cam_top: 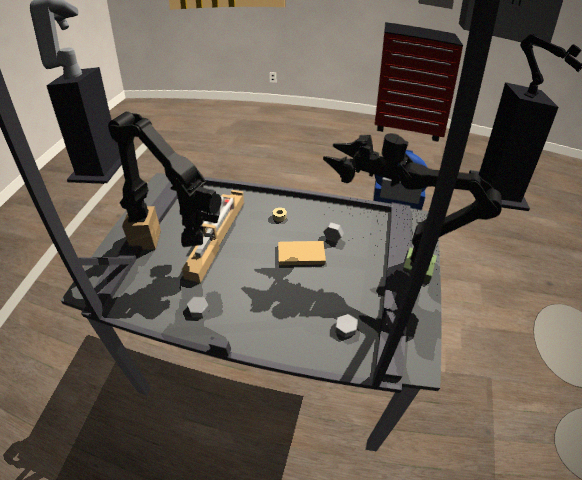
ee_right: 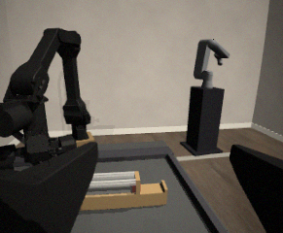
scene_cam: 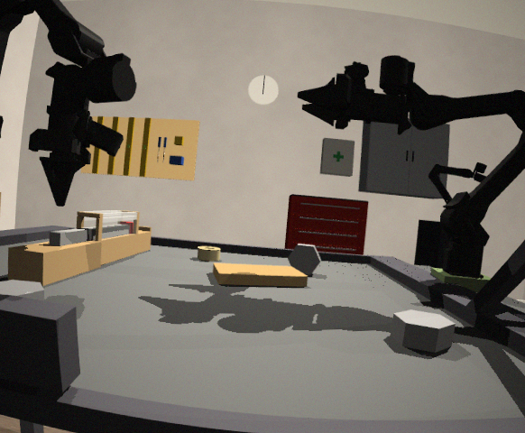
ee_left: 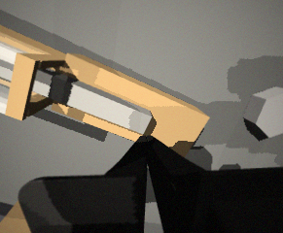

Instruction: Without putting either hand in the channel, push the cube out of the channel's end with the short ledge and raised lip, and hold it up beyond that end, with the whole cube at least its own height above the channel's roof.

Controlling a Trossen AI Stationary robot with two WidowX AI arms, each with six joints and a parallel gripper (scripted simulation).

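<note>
The long tan channel (cam_top: 215, 235) lies at the table's left side, with a clear roof over its far half. A small red cube (scene_cam: 128, 226) shows inside under the roof, also in the top view (cam_top: 226, 200). A grey bar (scene_cam: 67, 236) (ee_left: 97, 104) lies in the open near half of the channel. My left gripper (scene_cam: 59, 198) is shut and empty, pointing straight down above the grey bar, apart from it; its fingertips (ee_left: 147, 141) are over the channel wall. My right gripper (scene_cam: 306, 102) (cam_top: 339, 161) is open and empty, held high over the table's far right side.
A flat tan plate (cam_top: 301, 253), a tan ring (cam_top: 279, 214) and three grey hexagonal blocks (cam_top: 334, 232) (cam_top: 196, 305) (cam_top: 346, 325) lie on the table. A dark cube (scene_cam: 32, 342) stands at the near edge. Frame posts cross the views.
</note>
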